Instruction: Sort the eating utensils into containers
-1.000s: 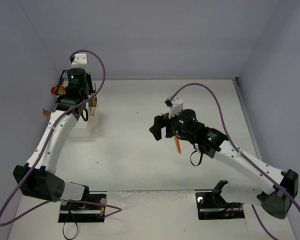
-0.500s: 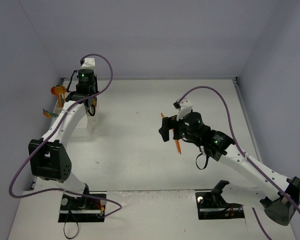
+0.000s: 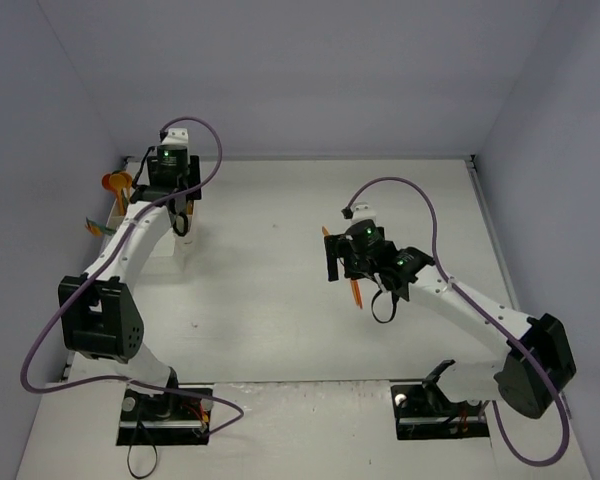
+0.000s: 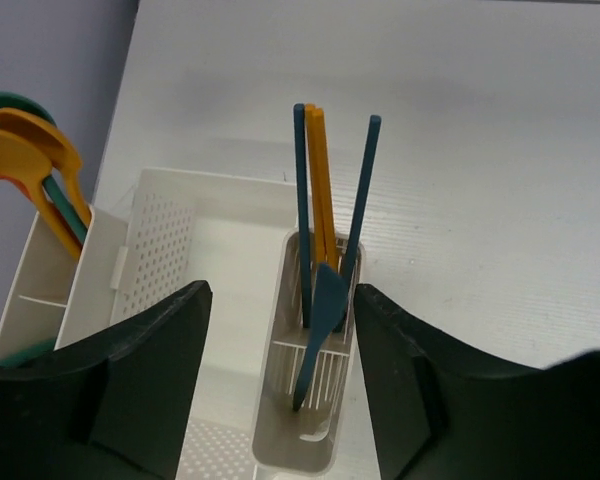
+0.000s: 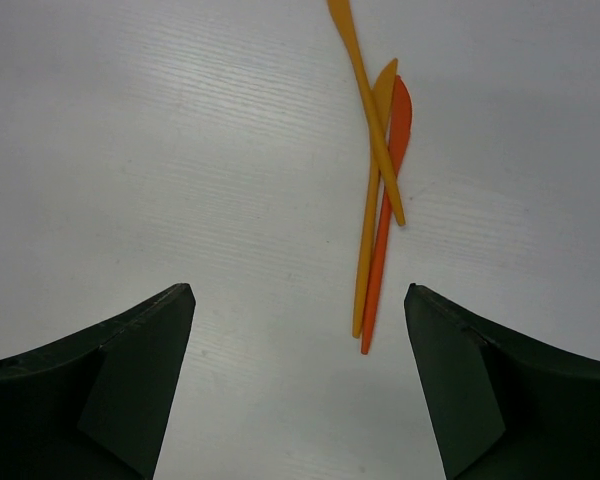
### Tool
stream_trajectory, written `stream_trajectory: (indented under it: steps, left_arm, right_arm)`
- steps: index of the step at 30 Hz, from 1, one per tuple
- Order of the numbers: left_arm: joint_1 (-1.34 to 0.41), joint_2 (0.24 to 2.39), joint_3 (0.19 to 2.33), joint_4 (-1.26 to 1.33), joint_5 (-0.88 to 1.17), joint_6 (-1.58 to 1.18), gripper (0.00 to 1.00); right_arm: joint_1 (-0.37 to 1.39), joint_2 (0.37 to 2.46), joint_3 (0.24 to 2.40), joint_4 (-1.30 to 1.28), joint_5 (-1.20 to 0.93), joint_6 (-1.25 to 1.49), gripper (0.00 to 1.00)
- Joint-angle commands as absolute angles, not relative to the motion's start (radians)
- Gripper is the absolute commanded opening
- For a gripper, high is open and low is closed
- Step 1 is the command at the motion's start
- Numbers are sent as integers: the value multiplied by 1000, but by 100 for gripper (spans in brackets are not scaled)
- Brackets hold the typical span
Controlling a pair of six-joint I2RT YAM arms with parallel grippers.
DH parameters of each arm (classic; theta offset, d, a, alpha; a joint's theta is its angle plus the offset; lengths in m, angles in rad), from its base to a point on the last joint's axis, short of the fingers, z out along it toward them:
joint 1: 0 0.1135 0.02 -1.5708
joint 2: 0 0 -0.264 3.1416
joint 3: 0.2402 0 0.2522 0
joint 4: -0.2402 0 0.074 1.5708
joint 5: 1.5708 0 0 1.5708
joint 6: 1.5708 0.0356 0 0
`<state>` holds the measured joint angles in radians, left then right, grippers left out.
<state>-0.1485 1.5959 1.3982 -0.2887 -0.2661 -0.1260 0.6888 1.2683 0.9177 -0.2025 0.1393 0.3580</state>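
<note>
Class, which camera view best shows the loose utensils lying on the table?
The right wrist view: three loose utensils, two yellow and one orange-red, lie crossed with nothing in front of them. The top view shows only an orange sliver of them; the left wrist view shows none.

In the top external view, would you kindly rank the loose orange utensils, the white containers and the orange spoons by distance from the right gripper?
1. Loose orange utensils, on the table right beside the right gripper.
2. White containers, across the table on the left.
3. Orange spoons, farthest left, in the leftmost container.
</note>
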Motion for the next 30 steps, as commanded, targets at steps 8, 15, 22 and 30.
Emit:
stream_trajectory:
  steps: [8,15,22,30]
  left_arm:
    - [-141,1350,1546,-551,-191,-268,76]
    - [-143,1182,1460,-637,-35,-344,76]
    - [-144,1075,1386,-701,46,-386,76]
    - [-144,1031,1358,-724,115,-429,76]
  right_arm:
    - [622,1526,1059,-192,106,243,63]
    - [600,1703,1175,-192,57,153,51]
    - [561,1819,1256,-192,28,94,48]
    - [518,1920,1353,-189,10,34,40]
